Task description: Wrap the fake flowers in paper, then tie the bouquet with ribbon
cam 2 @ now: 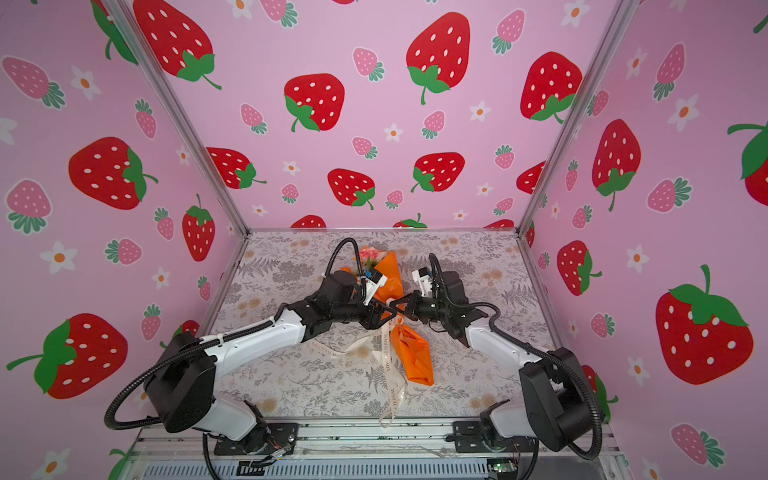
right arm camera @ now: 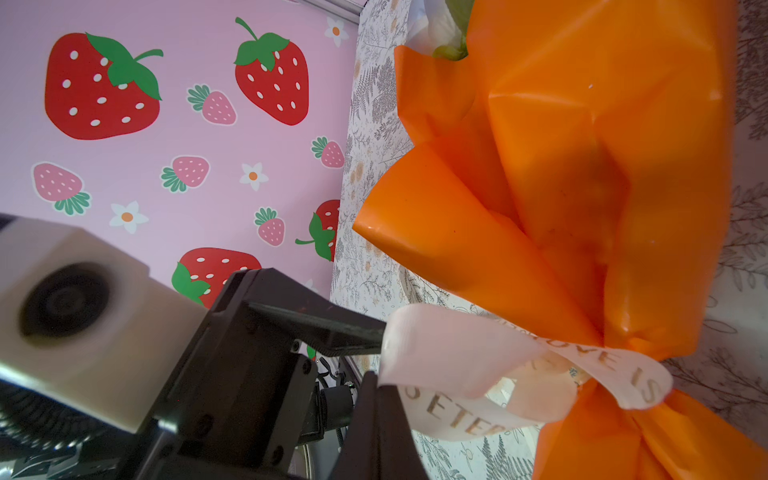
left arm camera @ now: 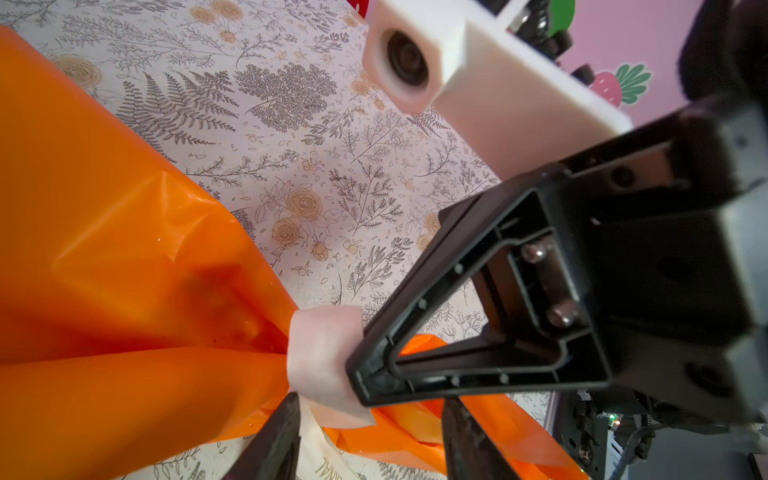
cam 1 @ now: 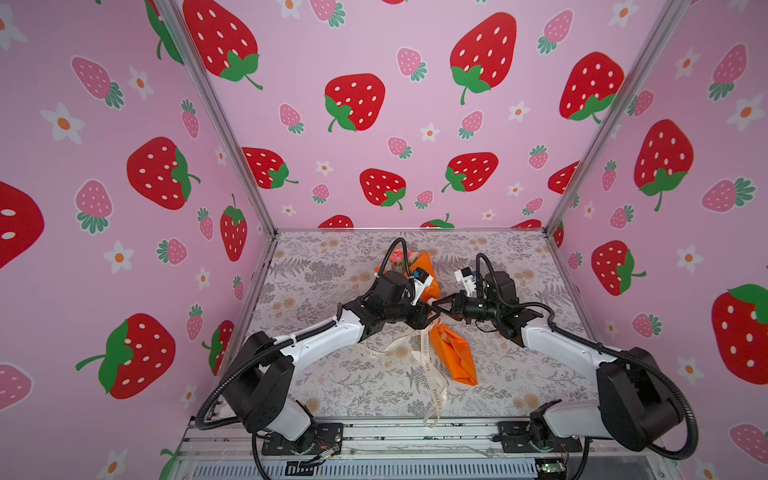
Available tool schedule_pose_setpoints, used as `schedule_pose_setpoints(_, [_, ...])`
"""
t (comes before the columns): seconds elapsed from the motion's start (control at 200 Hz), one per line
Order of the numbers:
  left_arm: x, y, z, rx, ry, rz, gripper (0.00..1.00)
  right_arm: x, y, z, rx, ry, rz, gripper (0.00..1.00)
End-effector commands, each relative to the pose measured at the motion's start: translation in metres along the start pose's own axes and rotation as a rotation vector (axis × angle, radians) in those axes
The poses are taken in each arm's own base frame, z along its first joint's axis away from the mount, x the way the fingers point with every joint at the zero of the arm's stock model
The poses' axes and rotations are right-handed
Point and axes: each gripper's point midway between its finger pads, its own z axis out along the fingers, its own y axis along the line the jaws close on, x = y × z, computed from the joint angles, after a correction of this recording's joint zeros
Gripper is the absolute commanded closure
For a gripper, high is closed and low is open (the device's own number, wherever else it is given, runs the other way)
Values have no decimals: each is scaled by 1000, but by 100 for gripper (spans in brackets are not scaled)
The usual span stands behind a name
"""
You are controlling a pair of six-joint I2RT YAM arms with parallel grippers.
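Observation:
The bouquet of fake flowers [cam 1: 401, 254] lies on the table, wrapped in orange paper [cam 1: 453, 353], with pink heads showing at its far end [cam 2: 369, 254]. A cream printed ribbon [right arm camera: 457, 349] circles the wrap's pinched waist. My right gripper [right arm camera: 380, 382] is shut on a loop of that ribbon; its tip [left arm camera: 361, 374] shows against the loop [left arm camera: 320, 353]. My left gripper [left arm camera: 372, 399] is open and straddles the waist, with a ribbon tail and orange paper [left arm camera: 124, 249] between its fingers [left arm camera: 270, 444]. Both grippers meet over the waist in both top views [cam 1: 432, 309] [cam 2: 390, 308].
Loose ribbon tails [cam 1: 428, 365] trail toward me, and one end hangs over the front rail [cam 1: 432, 419]. The floral table cover [cam 1: 332, 374] is bounded by strawberry-print walls on three sides. Both arm bases sit on the front rail.

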Motion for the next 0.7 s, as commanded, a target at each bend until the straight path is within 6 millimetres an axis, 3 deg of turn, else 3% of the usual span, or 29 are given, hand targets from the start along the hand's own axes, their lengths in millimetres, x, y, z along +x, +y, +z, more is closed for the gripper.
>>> schedule_pose_setpoints(0.0, [-20, -5, 0, 16, -31, 33, 47, 1, 12, -6, -35, -12, -26, 99])
schedule_pose_setpoints(0.215, [-19, 7, 1, -46, -35, 26, 50, 3, 12, -8, -34, -15, -22, 99])
schedule_pose_setpoints(0.39, [-19, 6, 1, -35, -49, 36, 54, 3, 14, -8, -40, -16, -26, 99])
schedule_pose_setpoints(0.56, [-18, 2, 5, -8, -29, 32, 76, 5, 15, -10, -38, -15, -26, 98])
schedule_pose_setpoints(0.695, [-17, 3, 4, -15, -27, 18, 93, 8, 8, -14, 15, -18, -26, 91])
